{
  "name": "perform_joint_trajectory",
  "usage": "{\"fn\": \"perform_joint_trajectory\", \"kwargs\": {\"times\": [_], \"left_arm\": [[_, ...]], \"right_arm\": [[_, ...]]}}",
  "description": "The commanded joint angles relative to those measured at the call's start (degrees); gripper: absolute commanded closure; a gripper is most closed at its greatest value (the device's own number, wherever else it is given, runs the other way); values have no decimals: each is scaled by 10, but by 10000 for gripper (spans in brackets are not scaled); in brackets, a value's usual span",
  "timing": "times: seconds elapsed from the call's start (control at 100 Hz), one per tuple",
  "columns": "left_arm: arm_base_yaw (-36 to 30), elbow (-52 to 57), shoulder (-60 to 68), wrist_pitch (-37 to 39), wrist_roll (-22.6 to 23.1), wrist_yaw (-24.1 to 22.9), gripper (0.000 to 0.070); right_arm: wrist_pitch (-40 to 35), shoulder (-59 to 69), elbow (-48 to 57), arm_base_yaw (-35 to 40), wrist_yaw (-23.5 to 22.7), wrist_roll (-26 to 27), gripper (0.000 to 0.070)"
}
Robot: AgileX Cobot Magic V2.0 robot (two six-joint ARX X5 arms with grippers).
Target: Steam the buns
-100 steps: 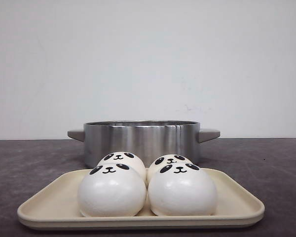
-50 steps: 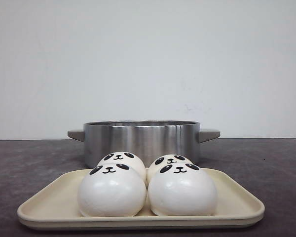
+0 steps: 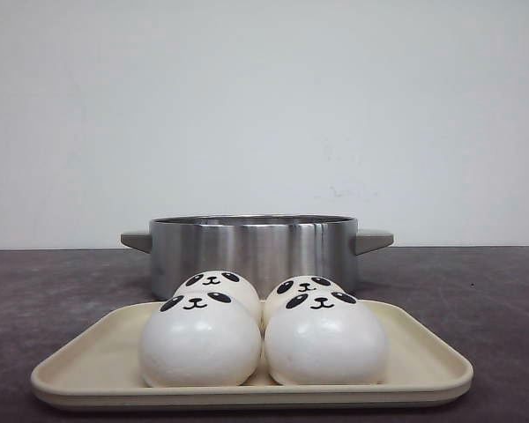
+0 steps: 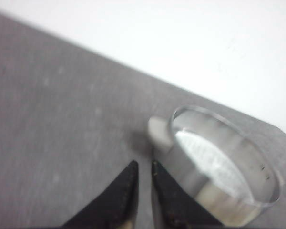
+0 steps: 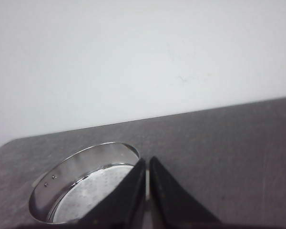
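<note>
Four glossy white dome-shaped buns with black panda faces (image 3: 263, 335) sit clustered two by two on a shallow cream rectangular tray (image 3: 423, 366), each pair touching side by side. The tray rests on the dark grey speckled surface (image 3: 494, 300), just in front of a round brushed-steel pot with stubby grey side handles (image 3: 254, 251). The pot is uncovered, and a perforated steamer plate shows inside it in both wrist views. The left claw (image 4: 144, 167) hangs above the surface beside the pot's handle, its black fingers nearly together and grasping nothing. The right claw (image 5: 147, 162) hovers near the pot's rim, clenched and empty as well.
</note>
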Motion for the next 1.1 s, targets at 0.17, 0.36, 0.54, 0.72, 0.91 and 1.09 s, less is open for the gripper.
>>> {"fn": "perform_joint_trajectory", "kwargs": {"times": [0.17,0.36,0.54,0.72,0.91,1.09], "left_arm": [[-2,199,134,2,96,12,696],[-2,287,186,7,108,30,695],[-6,297,183,-6,107,33,641],[-20,297,182,-28,107,33,51],[-37,297,182,-48,107,45,33],[-61,297,186,-95,112,47,33]], "right_arm": [[-85,127,196,2,-5,-84,693],[-84,155,260,2,-40,-83,693],[-74,153,261,2,-100,-73,684],[-76,155,261,2,-119,-29,43],[-83,175,262,4,-134,-3,17],[-131,252,272,38,-121,2,39]]}}
